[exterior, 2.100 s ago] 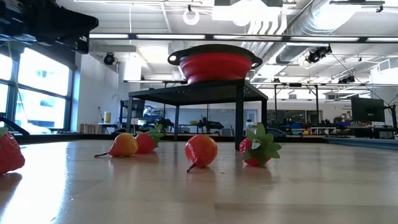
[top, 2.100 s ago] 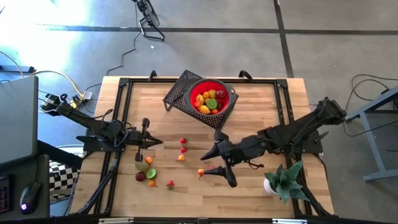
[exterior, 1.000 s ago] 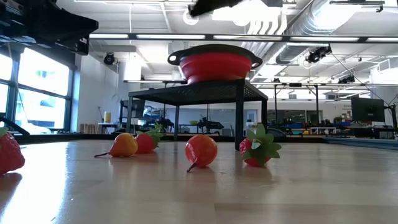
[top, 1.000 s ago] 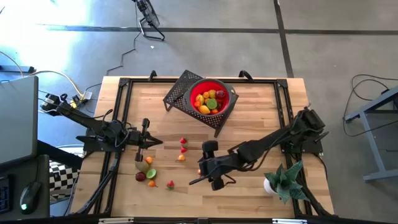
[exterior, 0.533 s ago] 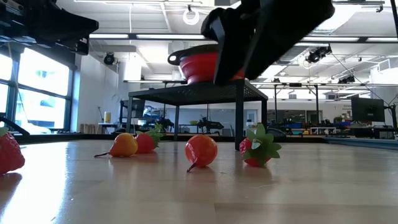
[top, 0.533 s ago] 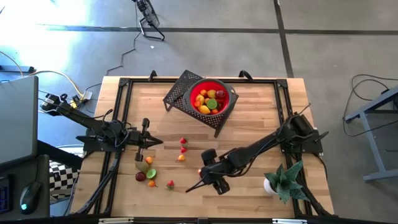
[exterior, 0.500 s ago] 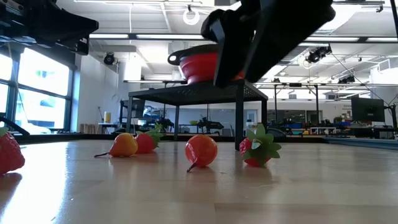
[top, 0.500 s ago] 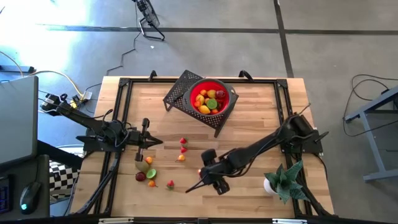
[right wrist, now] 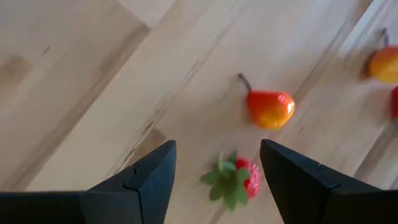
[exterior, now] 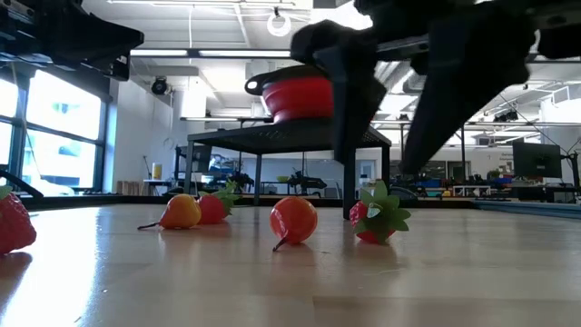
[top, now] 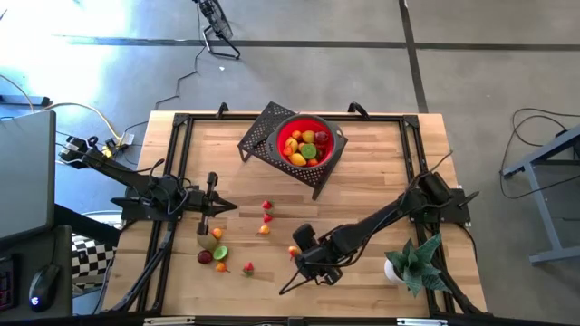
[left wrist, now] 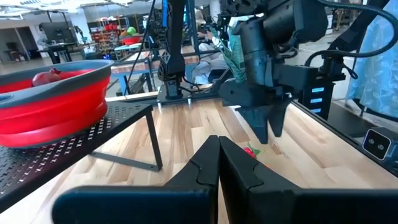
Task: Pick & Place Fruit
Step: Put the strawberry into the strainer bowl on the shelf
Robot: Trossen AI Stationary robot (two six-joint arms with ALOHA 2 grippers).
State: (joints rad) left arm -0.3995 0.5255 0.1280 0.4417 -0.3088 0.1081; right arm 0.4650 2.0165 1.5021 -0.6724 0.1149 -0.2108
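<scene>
Several small toy fruits lie on the wooden table. A red strawberry with green leaves (right wrist: 235,179) (exterior: 377,218) lies beside an orange-red fruit with a stem (right wrist: 269,107) (top: 293,251). My right gripper (right wrist: 217,149) (exterior: 377,168) (top: 301,265) is open and hangs above the strawberry, one finger on either side, touching nothing. More fruits (top: 217,249) lie in a cluster by my left gripper (top: 222,206) (left wrist: 217,168), which is shut and hangs above the table's left side. The red bowl (top: 308,140) holds several fruits.
The red bowl stands on a black mesh stand (top: 263,131) near the far edge. A spiky green plant in a white pot (top: 412,263) stands close beside my right arm at the near right. Two strawberries (top: 266,211) and an orange fruit (top: 264,230) lie mid-table.
My right gripper has moved toward the table's near edge and left, dropped lower, and tipped its fingers downward over the strawberry. It has stayed open. The fruits have not moved.
</scene>
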